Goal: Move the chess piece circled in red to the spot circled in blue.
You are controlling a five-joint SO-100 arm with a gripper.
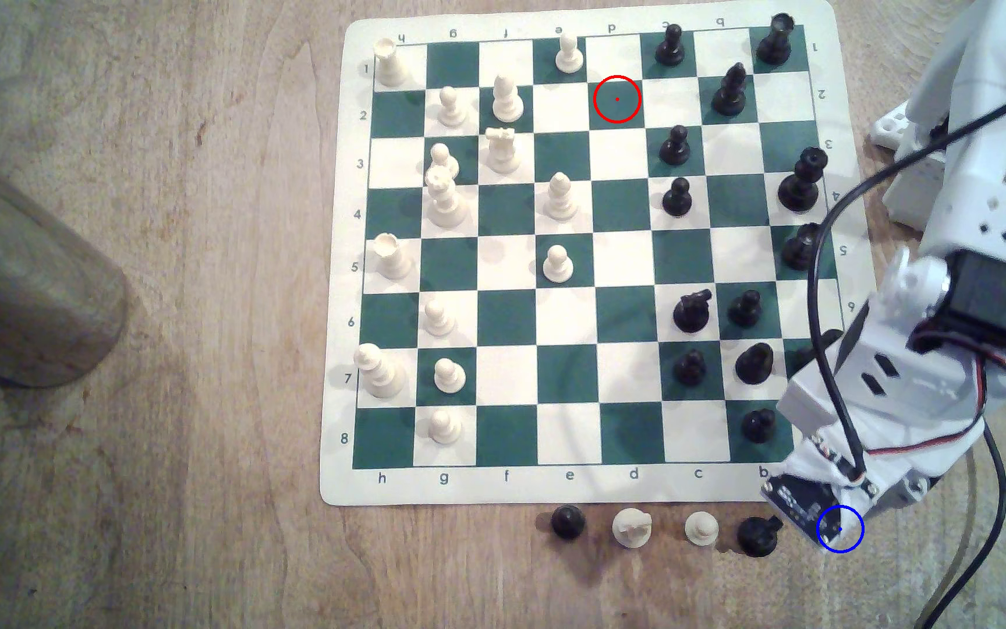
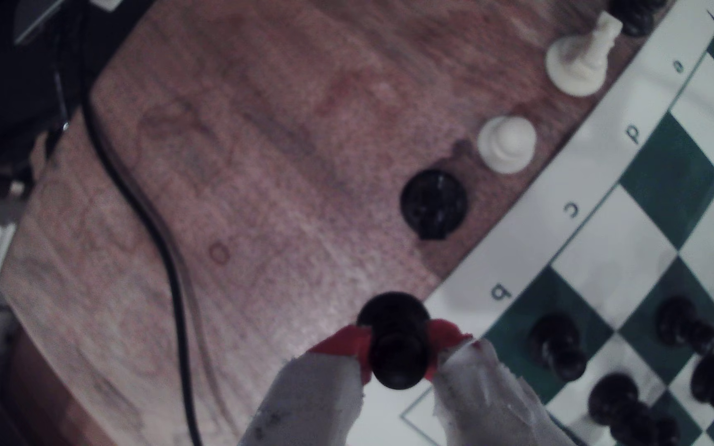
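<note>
The wooden worktop (image 1: 156,484) carries a green-and-white chess mat (image 1: 579,484), with white pieces mostly toward the exterior view's left and black ones toward its right. The white arm (image 1: 972,314) reaches down past the mat's near right corner in the exterior view, its wrist housing covering the blue ring (image 1: 840,529) drawn on the wood just off that corner. The red ring (image 1: 617,98) marks a green square on the far side of the board that stands empty. A short row of captured pieces sits on the wood along the mat's near edge, the closest being a black piece (image 2: 434,205) just beside the arm. In the wrist view the end effector (image 2: 398,349) is closed on the black pawn (image 2: 397,343), its red-tipped fingers (image 2: 346,343) pinching the narrow neck from both sides, so the pawn is carried rather than standing on the board. The pawn's long axis runs roughly along the end effector's own line, base toward the wood beyond the mat's corner. Whether the base touches the wood I cannot tell. I judge the carry nearly finished: what remains is to lower the pawn straight down and release, staying clear of the neighbouring black piece.
</note>
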